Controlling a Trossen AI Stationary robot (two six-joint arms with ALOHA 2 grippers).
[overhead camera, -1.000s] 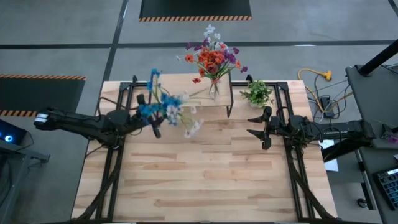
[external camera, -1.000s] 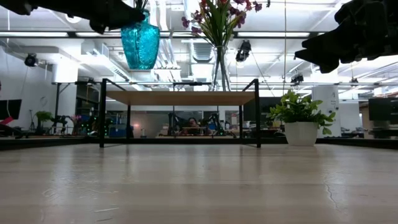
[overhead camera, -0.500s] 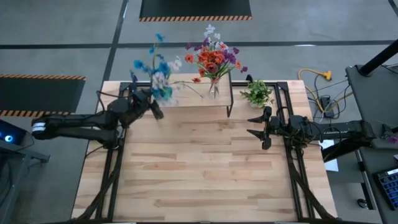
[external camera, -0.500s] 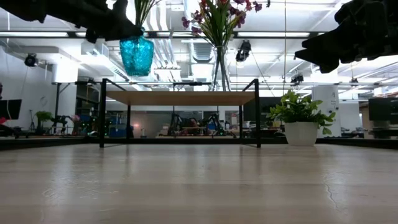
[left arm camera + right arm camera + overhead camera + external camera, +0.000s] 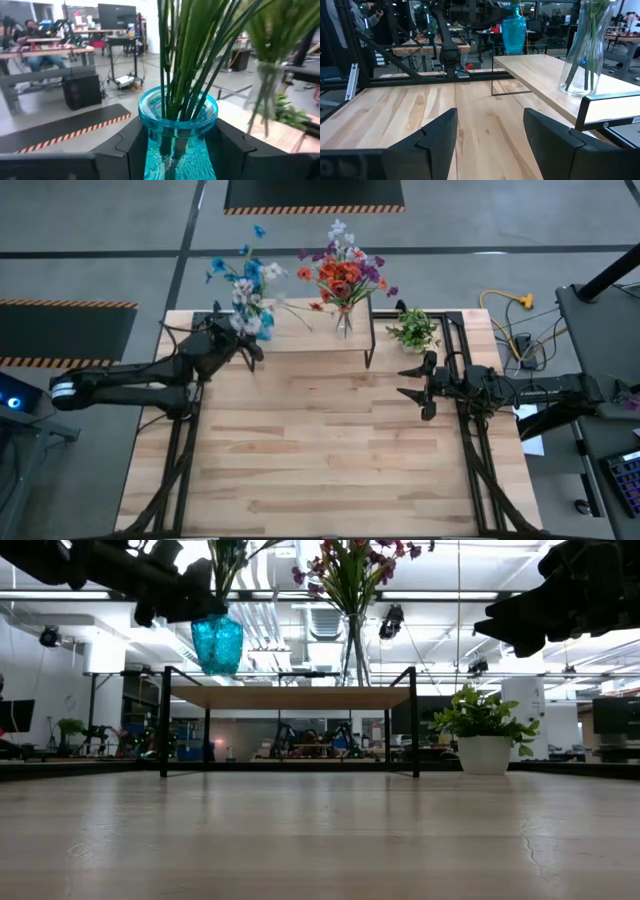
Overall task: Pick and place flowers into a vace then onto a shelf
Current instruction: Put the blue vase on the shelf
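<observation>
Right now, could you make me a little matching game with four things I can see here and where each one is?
Things:
1. blue vase
2. clear vase
3. potted plant
4. right gripper

Places:
A. standing on the shelf
B. on the table beside the shelf
C. open, hovering over the table, holding nothing
D. held in the left gripper, above the shelf's end

Pairs: 1-D, 2-A, 3-B, 4-C

Overhead looks straight down, low looks level across the table; both share the shelf (image 5: 310, 340) (wrist cameras closer).
</observation>
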